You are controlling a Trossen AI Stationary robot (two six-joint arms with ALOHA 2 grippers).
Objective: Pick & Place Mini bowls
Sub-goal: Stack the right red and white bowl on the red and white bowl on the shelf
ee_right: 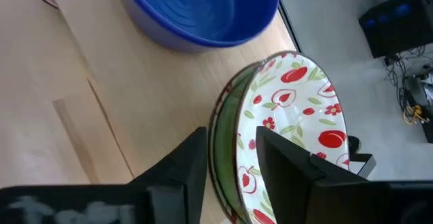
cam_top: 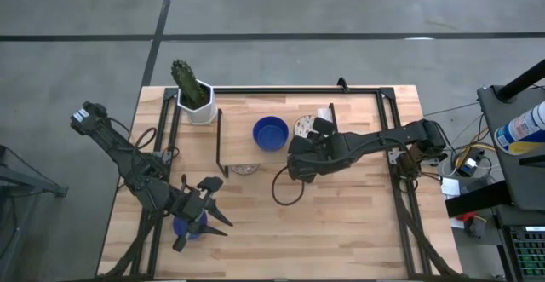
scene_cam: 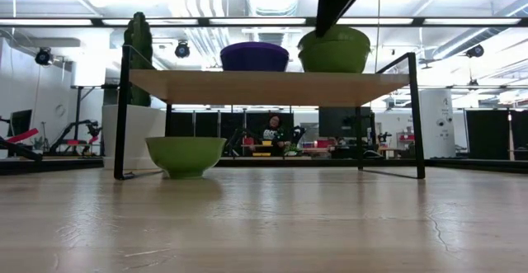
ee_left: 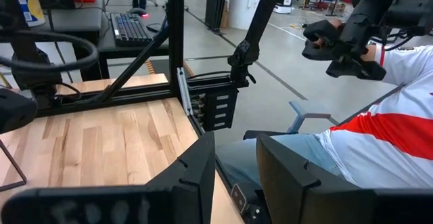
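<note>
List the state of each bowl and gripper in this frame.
patterned bowl: on shelf top, rim gripped by right gripper.
blue bowl: upright on shelf top, free.
lower bowl: upright on table under shelf.
left gripper: open, above second blue bowl.

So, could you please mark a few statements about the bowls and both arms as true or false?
1. The right end effector clamps the patterned bowl's rim. True.
2. A blue bowl sits on the shelf beside the patterned bowl. True.
3. The left end effector holds a bowl. False: it is open and empty, above a second blue bowl on the table.
4. The cactus has tipped over. False: it stands upright in its pot.
5. Nothing sits under the shelf. False: a lower bowl rests there on the table.
</note>
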